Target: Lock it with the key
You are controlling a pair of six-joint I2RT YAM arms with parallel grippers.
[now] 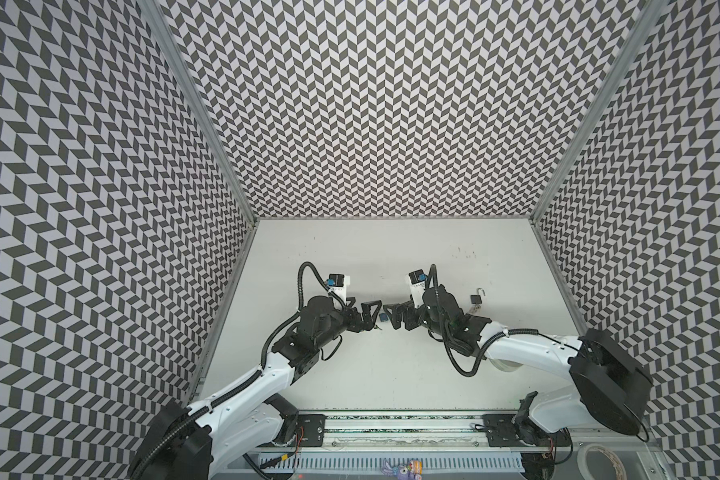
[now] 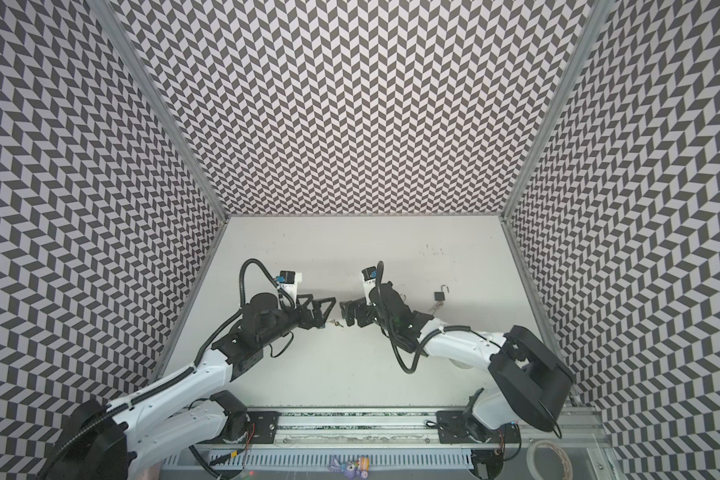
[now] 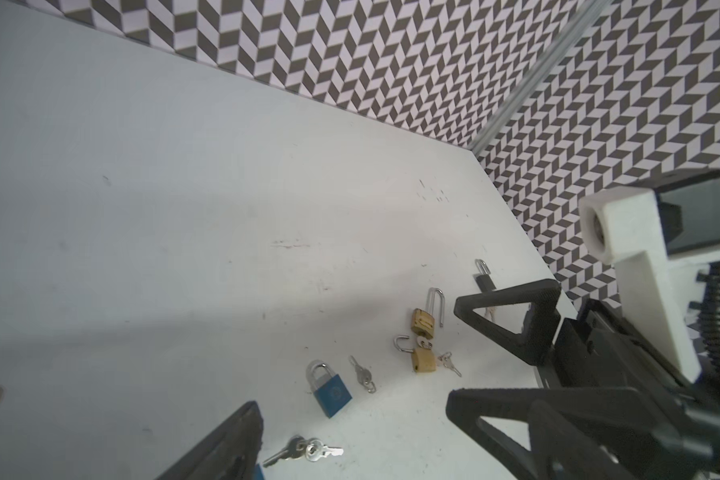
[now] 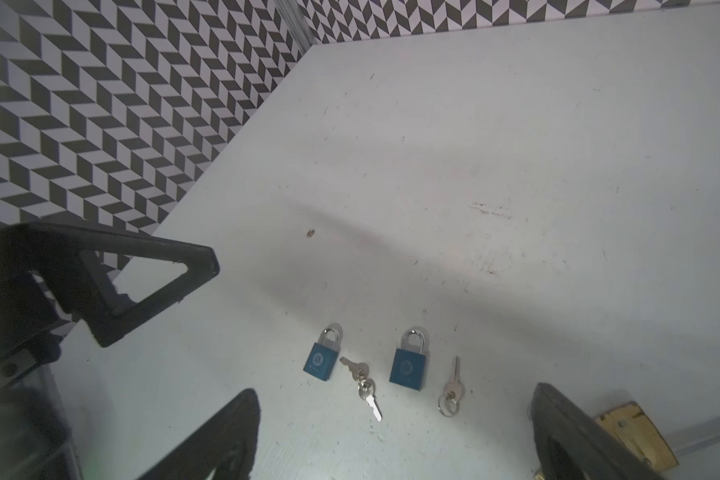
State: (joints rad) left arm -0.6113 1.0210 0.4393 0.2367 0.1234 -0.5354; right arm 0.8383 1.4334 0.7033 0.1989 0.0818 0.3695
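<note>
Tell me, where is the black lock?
In both top views the black lock lies on the table's right side, close beside the right arm, shackle open.

The walls (image 1: 391, 124) wear a dark-grey and pale-lilac chevron pattern, the table (image 1: 391, 374) is plain off-white, the blue padlocks (image 4: 319, 365) have silver shackles, the brass padlocks (image 3: 422, 324) are dull yellow, the keys (image 4: 452, 388) silvery, and the far padlock (image 1: 475, 299), small in view, seems black.
</note>
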